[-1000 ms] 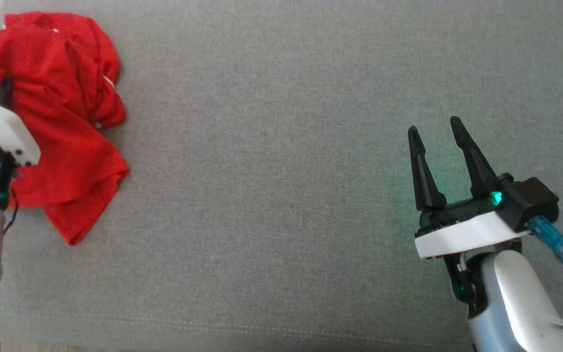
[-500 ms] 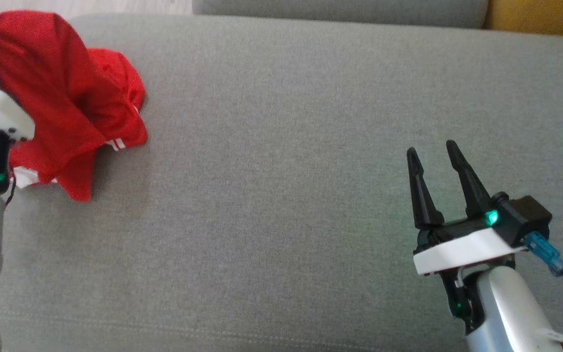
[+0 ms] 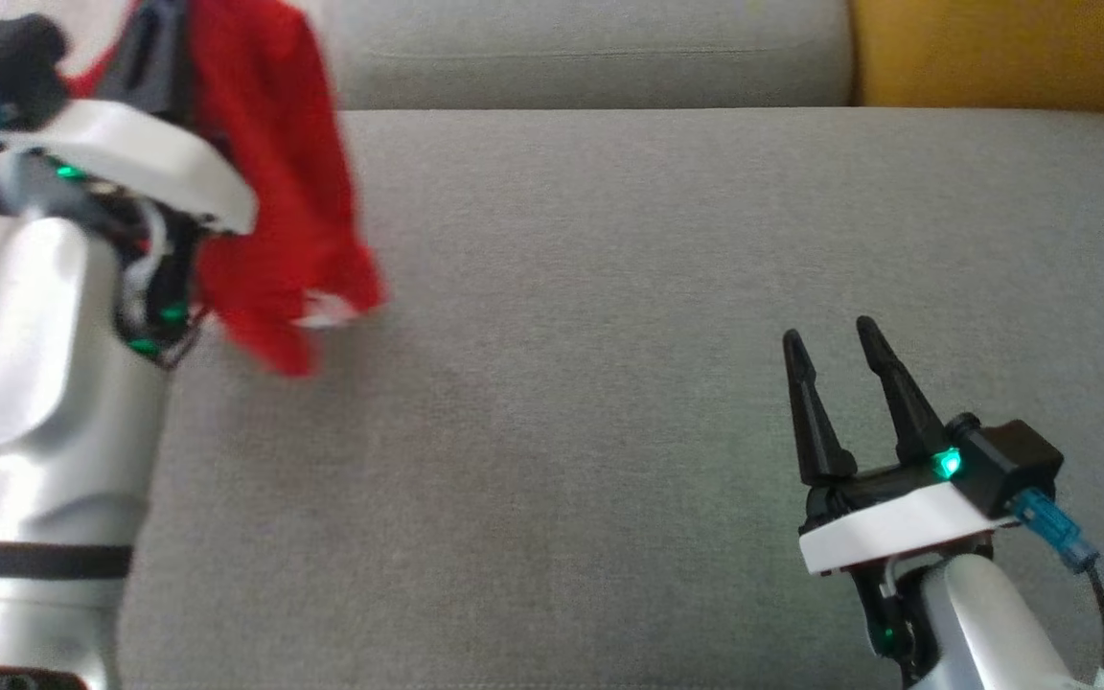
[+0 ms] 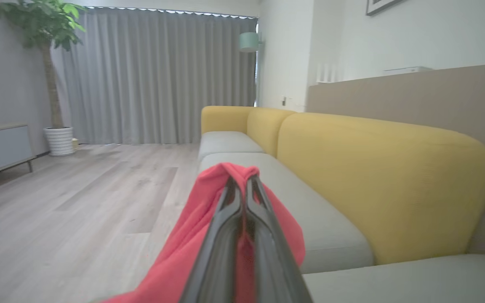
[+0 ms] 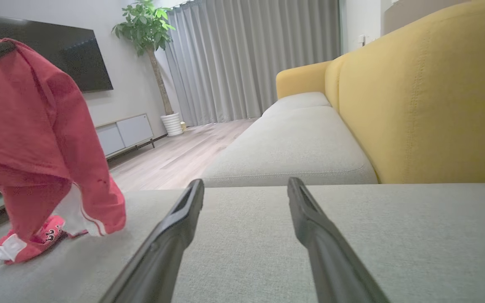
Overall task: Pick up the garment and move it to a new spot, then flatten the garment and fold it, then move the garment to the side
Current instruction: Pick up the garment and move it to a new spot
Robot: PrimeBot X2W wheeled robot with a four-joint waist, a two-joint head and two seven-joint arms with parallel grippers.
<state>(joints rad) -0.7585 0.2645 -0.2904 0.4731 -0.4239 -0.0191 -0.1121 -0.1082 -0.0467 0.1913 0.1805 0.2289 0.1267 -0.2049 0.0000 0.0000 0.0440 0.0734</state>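
Left wrist view: pinching the red garment (image 4: 179,256) in the left gripper (image 4: 242,181), both fingers (image 4: 219,244) pressing flat against each other with cloth caught between them. Bunching over the fingertips and spilling down either side of them, mostly to their left. Looking out past the tips along the grey sofa seat (image 4: 331,235), with the yellow backrest (image 4: 385,181) rising to their right and the wooden floor (image 4: 78,202) lying to their left.

Head view: dangling the garment from those closed fingers above the seat, cloth dropping below and just right of the left wrist. Blurring along the lower edge, with a patch of white trim (image 3: 327,309) showing near the bottom.

Right wrist view: hanging well off to the left of the right gripper (image 5: 246,182), draping in long folds from a dark fingertip at the top. Seeming to be touching the seat with the lowest folds and a white cuff, though hard to tell for certain.

Further right in the head view: holding the right gripper spread wide, grasping nothing, bare grey fabric showing between its two fingers. Pointing along the seat, above it and well apart from the cloth.
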